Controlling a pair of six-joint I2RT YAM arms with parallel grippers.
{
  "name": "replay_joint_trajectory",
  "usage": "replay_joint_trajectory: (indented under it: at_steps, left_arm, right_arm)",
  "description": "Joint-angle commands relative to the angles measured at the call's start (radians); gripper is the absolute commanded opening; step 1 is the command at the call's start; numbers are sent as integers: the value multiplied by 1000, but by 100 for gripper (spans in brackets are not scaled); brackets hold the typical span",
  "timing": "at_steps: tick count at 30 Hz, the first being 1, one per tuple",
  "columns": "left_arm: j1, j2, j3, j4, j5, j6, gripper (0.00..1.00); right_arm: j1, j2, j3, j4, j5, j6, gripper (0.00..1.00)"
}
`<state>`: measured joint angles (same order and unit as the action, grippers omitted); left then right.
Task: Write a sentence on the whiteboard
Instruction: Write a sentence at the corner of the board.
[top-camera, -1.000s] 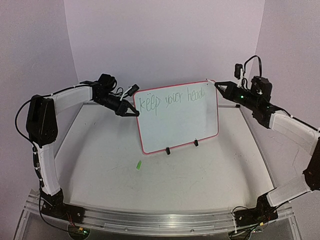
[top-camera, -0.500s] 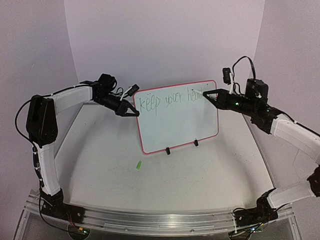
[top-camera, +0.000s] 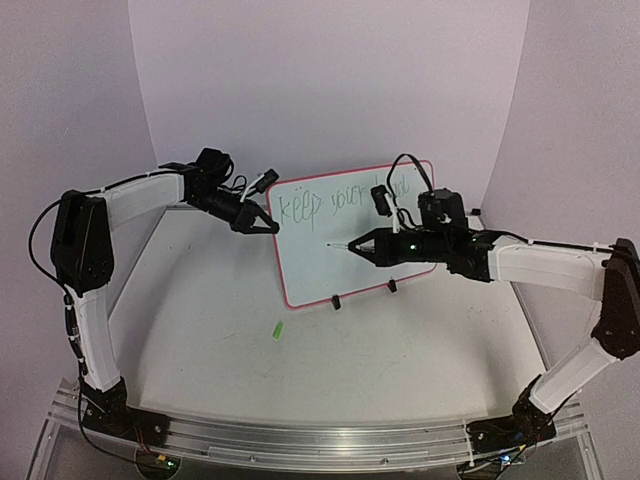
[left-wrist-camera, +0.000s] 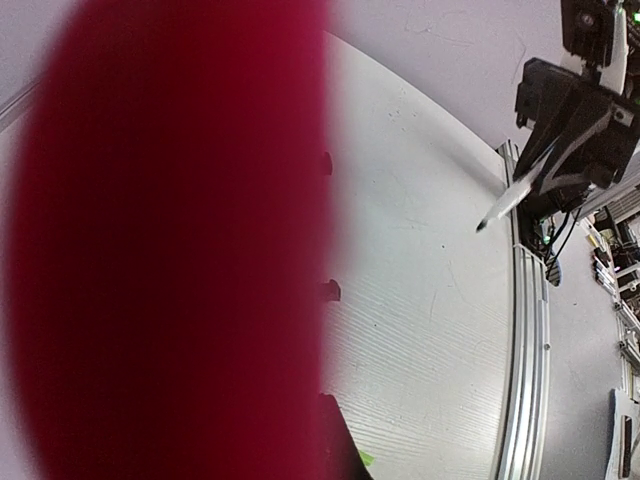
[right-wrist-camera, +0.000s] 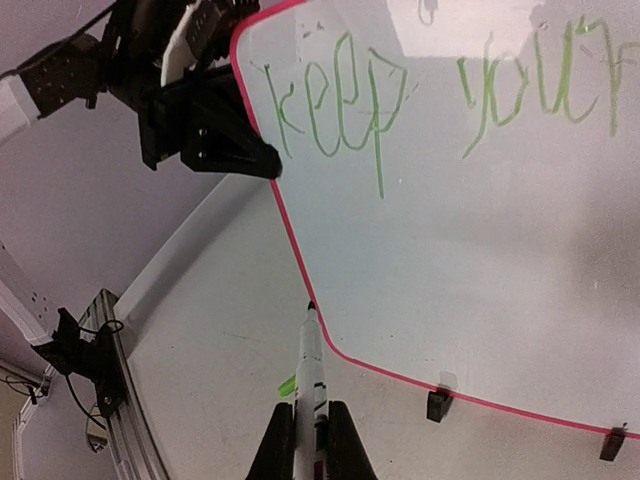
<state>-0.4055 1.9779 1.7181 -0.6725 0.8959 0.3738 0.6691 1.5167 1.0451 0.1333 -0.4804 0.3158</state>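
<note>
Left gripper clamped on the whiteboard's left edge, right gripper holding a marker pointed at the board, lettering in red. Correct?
Not quite: the lettering is green, not red. Only the rim of the whiteboard is red-pink, as the right wrist view shows. The rest holds: the left gripper is clamped on the board's left edge, and the right gripper holds a marker pointed at the board.

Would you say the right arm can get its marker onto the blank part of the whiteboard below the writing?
Probably yes: the right claw is shut on the marker, whose tip points at the whiteboard below the writing, nothing between; the left claw grips only its left edge.
</note>
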Motion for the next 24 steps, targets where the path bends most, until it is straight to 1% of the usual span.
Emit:
replay_joint_trajectory:
  at_steps: [1, 7, 12, 24]
  left_arm:
    - [-26, -22, -19, -1, -18, 26, 0]
    - [-26, -16, -17, -2, -21, 27, 0]
    - [-26, -13, -18, -1, -24, 27, 0]
    - [-26, -13, -24, 8, -29, 26, 0]
  right_arm:
    - [40, 92, 58, 68, 0, -20, 0]
    - [79, 197, 130, 87, 2, -47, 0]
    - [86, 268, 168, 112, 15, -43, 0]
    - [86, 375, 254, 188, 30, 6, 0]
